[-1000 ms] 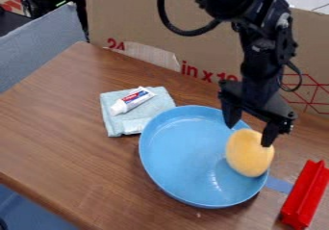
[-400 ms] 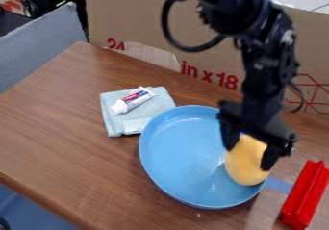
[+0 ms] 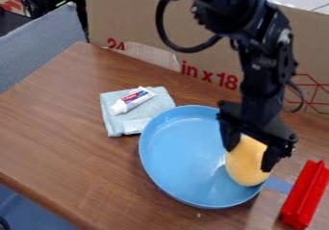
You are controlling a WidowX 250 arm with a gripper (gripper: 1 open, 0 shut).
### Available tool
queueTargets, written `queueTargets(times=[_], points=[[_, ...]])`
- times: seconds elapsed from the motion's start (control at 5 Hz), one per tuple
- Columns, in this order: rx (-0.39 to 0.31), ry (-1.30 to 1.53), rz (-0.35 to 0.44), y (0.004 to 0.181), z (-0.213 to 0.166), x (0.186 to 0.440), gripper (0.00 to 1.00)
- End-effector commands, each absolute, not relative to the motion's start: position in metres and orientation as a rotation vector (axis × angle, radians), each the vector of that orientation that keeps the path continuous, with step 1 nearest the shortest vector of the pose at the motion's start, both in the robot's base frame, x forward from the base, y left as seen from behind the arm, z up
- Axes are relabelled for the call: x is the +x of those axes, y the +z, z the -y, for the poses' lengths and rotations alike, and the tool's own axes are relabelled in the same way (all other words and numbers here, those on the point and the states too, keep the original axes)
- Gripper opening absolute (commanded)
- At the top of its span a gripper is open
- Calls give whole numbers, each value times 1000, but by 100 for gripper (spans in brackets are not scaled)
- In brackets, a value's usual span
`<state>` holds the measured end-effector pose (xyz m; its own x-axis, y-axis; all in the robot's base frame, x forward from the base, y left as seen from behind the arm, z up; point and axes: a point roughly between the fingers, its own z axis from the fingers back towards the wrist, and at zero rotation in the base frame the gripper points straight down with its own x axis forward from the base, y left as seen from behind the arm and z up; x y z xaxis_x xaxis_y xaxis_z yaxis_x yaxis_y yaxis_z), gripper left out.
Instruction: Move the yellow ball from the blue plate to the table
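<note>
The black robot arm comes down from the top on the right side, with a loopy black cable on its left, and it bends so its open gripper (image 3: 247, 155) points down toward the near side, though the dark fingers are a bit hard to see.

yellow ball (image 3: 244, 165) partly hidden behind the dark gripper (image 3: 249, 151), red object (image 3: 306, 193) at lower right too indistinct to identify, tube (image 3: 131, 101) lettering too small to read
</note>
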<state>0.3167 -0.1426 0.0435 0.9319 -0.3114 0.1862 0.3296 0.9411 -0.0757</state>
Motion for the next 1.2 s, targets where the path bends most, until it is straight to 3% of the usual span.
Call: queueTargets(times=[0.0,0.4,0.8,1.0], points=[[-110,-341,214,43,153,318,100],[-116,-345,173,35,165,320,100],[-110,-336,127,15,194,323,100],[-107,-331,123,27,191,326,0]])
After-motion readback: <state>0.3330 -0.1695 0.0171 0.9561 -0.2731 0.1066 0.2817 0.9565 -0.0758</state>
